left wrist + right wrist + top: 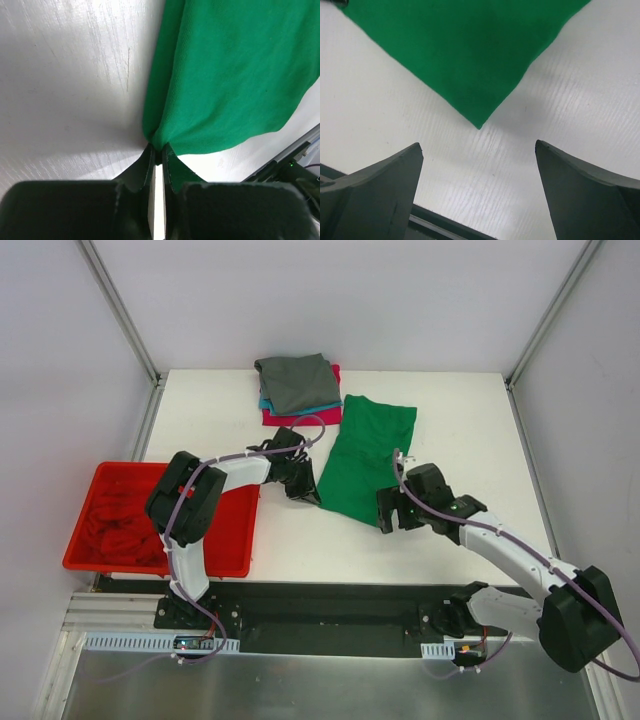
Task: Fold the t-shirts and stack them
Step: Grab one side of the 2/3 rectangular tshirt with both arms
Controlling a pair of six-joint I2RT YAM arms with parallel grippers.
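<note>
right hand [477,144] spread wide, empty, just short of the green t-shirt [470,55] near corner | left hand [157,150] pinched closed on its left edge | shirt lies mid table [450,420] | grey-topped folded stack [298,385] beyond

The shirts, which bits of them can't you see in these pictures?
- Top view: the folded grey cloth t-shirt covers the teal t-shirt and magenta t-shirt; only edges show.
- Top view: red cloth in the red plastic bin is too bunched to count; the left arm covers part.
- Wrist views: the bright green cloth t-shirt runs off the frame edges.
</note>
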